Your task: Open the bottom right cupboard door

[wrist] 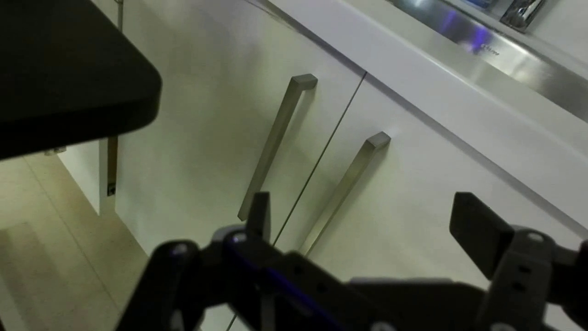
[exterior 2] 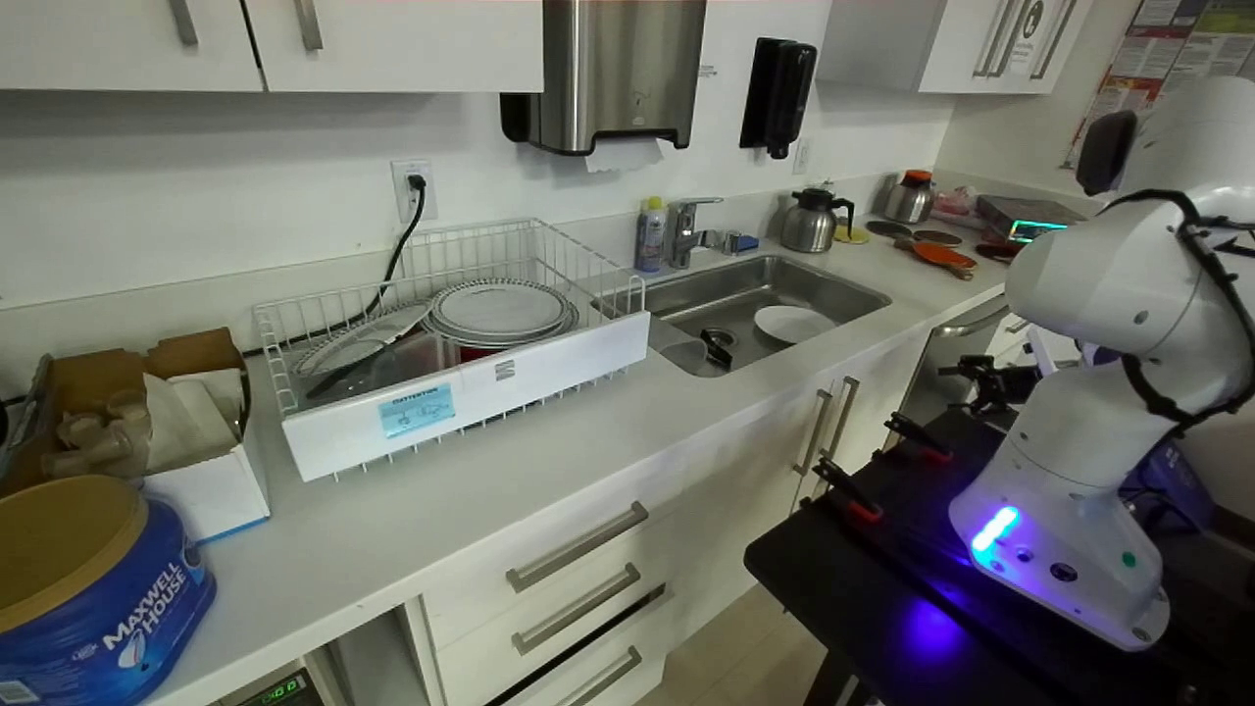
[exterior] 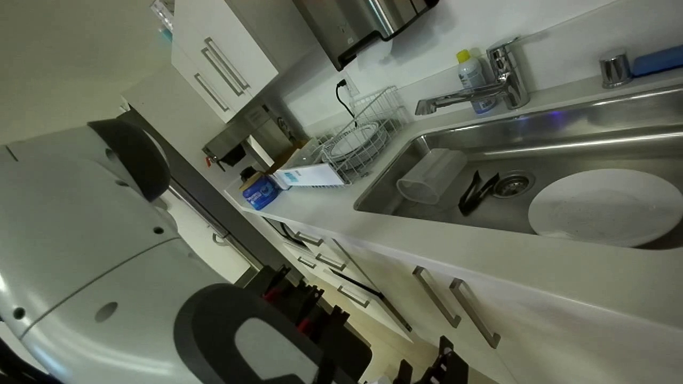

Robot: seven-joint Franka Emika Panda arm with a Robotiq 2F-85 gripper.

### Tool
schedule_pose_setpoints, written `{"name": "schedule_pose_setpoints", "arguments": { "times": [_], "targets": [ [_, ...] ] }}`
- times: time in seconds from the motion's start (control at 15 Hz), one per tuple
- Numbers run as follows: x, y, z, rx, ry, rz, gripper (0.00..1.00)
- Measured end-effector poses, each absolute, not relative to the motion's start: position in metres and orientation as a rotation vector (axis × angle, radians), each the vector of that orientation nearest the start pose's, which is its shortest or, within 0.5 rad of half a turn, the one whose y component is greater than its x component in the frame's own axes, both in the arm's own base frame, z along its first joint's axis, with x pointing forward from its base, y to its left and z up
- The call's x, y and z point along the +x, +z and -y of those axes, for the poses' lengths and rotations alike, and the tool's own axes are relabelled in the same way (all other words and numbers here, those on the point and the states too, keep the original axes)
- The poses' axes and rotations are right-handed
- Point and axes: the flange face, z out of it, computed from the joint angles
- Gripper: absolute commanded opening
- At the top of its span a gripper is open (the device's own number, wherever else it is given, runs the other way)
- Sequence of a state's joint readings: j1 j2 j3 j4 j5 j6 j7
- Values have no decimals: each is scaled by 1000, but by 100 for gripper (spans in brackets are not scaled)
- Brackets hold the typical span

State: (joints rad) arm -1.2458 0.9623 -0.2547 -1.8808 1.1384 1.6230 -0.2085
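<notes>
The bottom right cupboard door (wrist: 441, 202) is a flat white panel under the sink counter, with a slim silver bar handle (wrist: 344, 188). It sits flush and shut, with a thin seam to the similar white left door (wrist: 183, 128) and its handle (wrist: 278, 142). Both handles also show in an exterior view, the right one (exterior: 475, 312) nearer the camera, and in an exterior view, the right handle (exterior 2: 840, 417). My gripper (wrist: 362, 200) is open and empty in front of the doors. Its left finger overlaps the left handle's lower end; the right handle's lower end is hidden behind the gripper.
A black table corner (wrist: 115, 101) juts in at the left of the wrist view. The counter edge (wrist: 413, 59) runs above the doors. A drawer (exterior 2: 588, 657) stands slightly open beside the cupboard. The sink (exterior 2: 843, 294) lies above.
</notes>
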Motion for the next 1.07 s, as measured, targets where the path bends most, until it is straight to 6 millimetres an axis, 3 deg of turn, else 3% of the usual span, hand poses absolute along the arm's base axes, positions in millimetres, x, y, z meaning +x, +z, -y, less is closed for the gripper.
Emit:
{"name": "schedule_pose_setpoints", "arguments": {
  "times": [0.47, 1.07],
  "targets": [
    [119, -16, 473, -923, 120, -1692, 100],
    [159, -80, 439, -812, -7, -1632, 100]
  ]
}}
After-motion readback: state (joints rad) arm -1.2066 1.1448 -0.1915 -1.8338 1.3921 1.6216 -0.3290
